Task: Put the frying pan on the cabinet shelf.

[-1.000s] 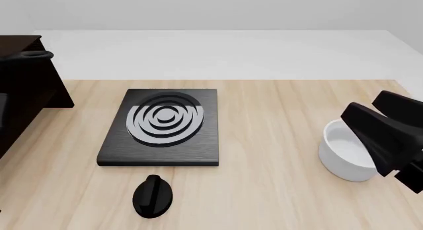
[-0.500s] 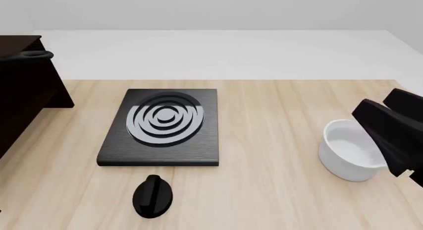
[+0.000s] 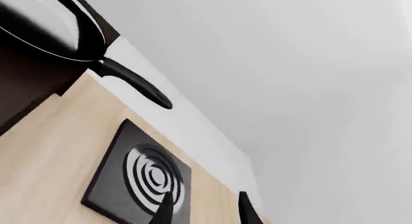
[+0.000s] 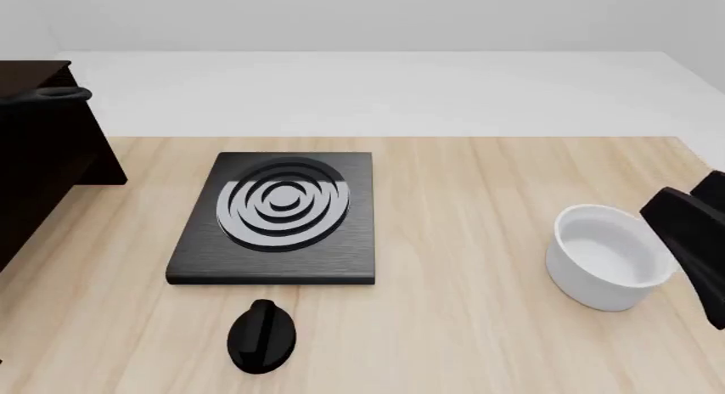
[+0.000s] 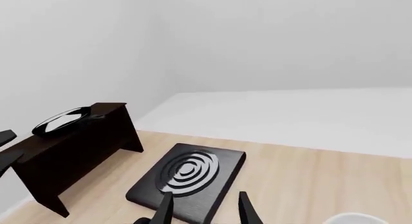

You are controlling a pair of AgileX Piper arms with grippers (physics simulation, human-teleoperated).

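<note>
The frying pan point(image 5: 61, 121) rests on the top of the dark cabinet point(image 5: 74, 151), the cabinet shelf, at the table's left end. Its long black handle point(image 3: 135, 84) sticks out past the cabinet's edge. In the front view only the handle's tip point(image 4: 59, 95) shows over the cabinet point(image 4: 46, 165). My left gripper point(image 3: 204, 212) is open and holds nothing, well clear of the pan. My right gripper point(image 5: 204, 212) is open too, with nothing between its fingers. The right arm point(image 4: 694, 237) shows at the front view's right edge, beside the bowl.
A black square stove plate point(image 4: 278, 216) with grey rings lies mid-table. In front of it sits a black knob point(image 4: 263, 336). A white bowl point(image 4: 606, 256) stands at the right, close to my right arm.
My right arm has drawn back to the right, uncovering the whole white bowl. The pan, cabinet and stove plate have not moved.
</note>
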